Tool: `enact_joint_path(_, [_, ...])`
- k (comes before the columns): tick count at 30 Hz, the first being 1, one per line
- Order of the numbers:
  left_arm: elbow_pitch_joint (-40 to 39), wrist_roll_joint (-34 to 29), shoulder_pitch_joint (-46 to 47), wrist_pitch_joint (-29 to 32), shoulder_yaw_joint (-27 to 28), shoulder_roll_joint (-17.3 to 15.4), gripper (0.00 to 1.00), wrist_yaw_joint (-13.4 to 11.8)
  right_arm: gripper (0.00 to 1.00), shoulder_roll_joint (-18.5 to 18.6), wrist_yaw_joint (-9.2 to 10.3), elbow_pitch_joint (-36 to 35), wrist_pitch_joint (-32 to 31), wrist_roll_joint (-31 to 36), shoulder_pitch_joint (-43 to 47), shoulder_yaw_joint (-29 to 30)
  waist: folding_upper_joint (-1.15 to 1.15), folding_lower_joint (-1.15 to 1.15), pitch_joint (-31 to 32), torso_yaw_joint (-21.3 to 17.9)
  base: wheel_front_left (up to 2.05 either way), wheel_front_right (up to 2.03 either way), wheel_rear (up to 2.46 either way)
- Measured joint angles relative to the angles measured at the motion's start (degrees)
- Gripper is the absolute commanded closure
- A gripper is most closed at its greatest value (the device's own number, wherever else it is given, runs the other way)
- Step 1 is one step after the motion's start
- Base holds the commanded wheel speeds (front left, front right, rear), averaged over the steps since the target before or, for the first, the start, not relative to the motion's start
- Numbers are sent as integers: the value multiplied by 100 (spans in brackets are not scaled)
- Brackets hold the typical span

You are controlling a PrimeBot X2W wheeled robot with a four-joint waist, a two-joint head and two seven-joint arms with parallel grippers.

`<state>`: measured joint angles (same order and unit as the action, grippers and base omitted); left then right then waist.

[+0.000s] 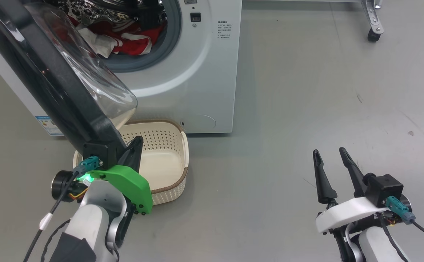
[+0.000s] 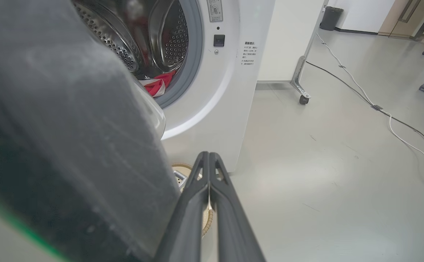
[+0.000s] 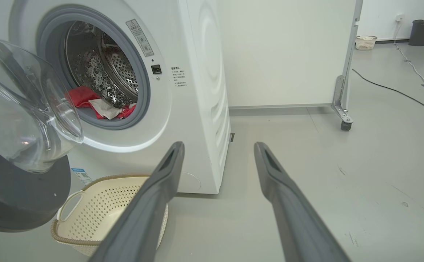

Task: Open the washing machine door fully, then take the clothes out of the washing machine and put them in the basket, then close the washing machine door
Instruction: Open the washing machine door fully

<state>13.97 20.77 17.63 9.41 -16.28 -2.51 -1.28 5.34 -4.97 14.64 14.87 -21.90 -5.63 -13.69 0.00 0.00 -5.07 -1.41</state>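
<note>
Looks early: finds door [image 1: 70, 98] swung well out, left pincer [image 2: 209, 160] closed on nothing beside its rim, right pincer [image 1: 329, 153] spread and empty, clothes [image 1: 132, 38] in the machine [image 1: 204, 72], basket [image 1: 184, 145] empty on the floor beneath the door.

No word or no. could be read. On the washing machine [image 3: 197, 91] front, up and left of the right gripper [image 3: 219, 147], a small block of dark print [image 3: 179, 76] stood beside the drum opening (characters too fine to make out). A pale warning sticker [image 3: 139, 37] w/ pictograms sat higher, at the opening's edge, its signs blurred. Past the finger [image 3: 154, 196] nearer the machine, a blue-headed label [image 3: 82, 175] was stuck low on the front, its text too small.
</note>
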Motion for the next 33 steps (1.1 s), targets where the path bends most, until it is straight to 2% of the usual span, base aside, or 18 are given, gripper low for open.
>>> enact_joint_path(16, [202, 100, 3, -142, -85, 37, 100, -41, 0, -33, -49, 100, 0, 81, 67, 125, 0, 0, 101, 163, 0, 0, 0])
enact_joint_path(33, [411, 200, -7, -249, -235, 94, 100, -36, 0, -56, -101, 175, 0, 132, 240, 137, 0, 0, 324, 792, 0, 0, 0])
